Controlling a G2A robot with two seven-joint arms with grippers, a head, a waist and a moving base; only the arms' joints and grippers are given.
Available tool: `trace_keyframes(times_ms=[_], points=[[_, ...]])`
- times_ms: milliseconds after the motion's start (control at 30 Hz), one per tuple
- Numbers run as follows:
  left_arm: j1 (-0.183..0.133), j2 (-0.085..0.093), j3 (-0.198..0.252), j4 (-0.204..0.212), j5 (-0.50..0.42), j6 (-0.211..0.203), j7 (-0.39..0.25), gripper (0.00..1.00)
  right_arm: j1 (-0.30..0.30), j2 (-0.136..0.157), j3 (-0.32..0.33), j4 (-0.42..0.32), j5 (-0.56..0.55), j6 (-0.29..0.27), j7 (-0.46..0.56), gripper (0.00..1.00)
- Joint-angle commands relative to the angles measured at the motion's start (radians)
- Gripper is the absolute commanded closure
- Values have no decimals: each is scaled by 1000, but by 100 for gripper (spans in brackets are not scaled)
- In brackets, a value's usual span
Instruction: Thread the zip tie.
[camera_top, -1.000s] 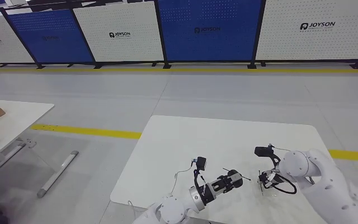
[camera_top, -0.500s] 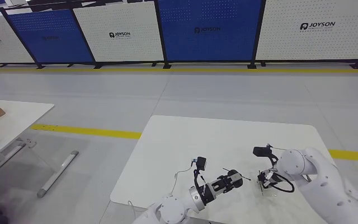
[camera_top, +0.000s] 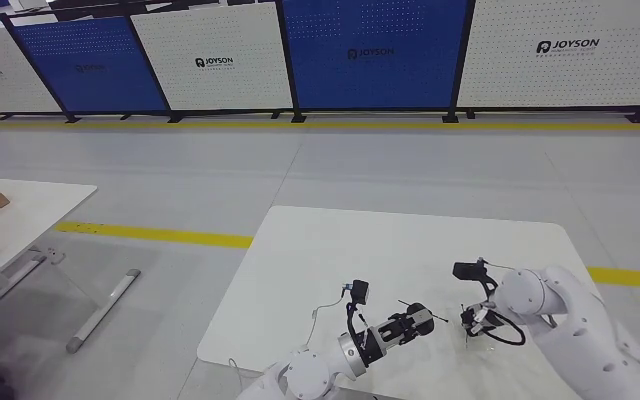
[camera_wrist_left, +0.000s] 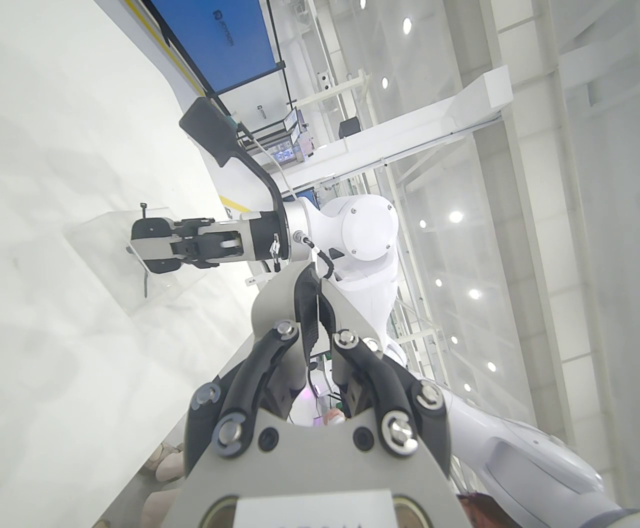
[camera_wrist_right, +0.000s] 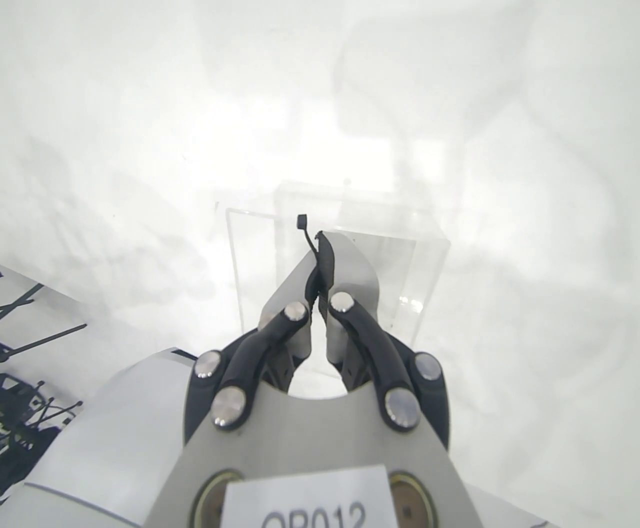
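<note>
2 grippers are near each other above the white table (camera_top: 400, 250), and I read both as clamped. My right gripper (camera_wrist_right: 321, 265) pinches a black zip tie (camera_wrist_right: 301, 220) just below its head, which sticks out past the fingertips over a clear acrylic box (camera_wrist_right: 425, 280). The left gripper (camera_wrist_left: 314, 295) is closed on what I take for a 2nd zip tie (camera_top: 438, 317), a thin black strip pointing toward the right one. Over the last second the right gripper has shut, while the left arm has held its place. I judge that the gap is staying about the same. Strip tip and head are near but apart, so nothing is threaded yet. Spare zip ties (camera_wrist_right: 45, 336) lie off to the side.
</note>
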Motion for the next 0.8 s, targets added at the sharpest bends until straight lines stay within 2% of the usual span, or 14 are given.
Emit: trace_keyframes(times_ms=[0, 167, 267, 400, 567, 600, 633, 767], points=[[0, 0, 0, 0, 0, 0, 0, 100, -20, 8, 20, -27, -5, 3, -10, 100], [0, 0, 0, 0, 0, 0, 0, 100, -91, 35, 96, -122, -22, 13, -48, 100], [0, 0, 0, 0, 0, 0, 0, 100, -160, 57, 170, -200, -20, 11, -99, 100], [0, 0, 0, 0, 0, 0, 0, 100, -279, 84, 286, -305, -1, -9, -214, 100], [0, 0, 0, 0, 0, 0, 0, 100, -429, 106, 424, -394, 48, -77, -379, 100], [0, 0, 0, 0, 0, 0, 0, 100, -448, 109, 440, -400, 58, -96, -390, 100], [0, 0, 0, 0, 0, 0, 0, 100, -464, 112, 456, -401, 90, -140, -375, 100], [0, 0, 0, 0, 0, 0, 0, 100, -464, 112, 456, -401, 90, -140, -375, 100]])
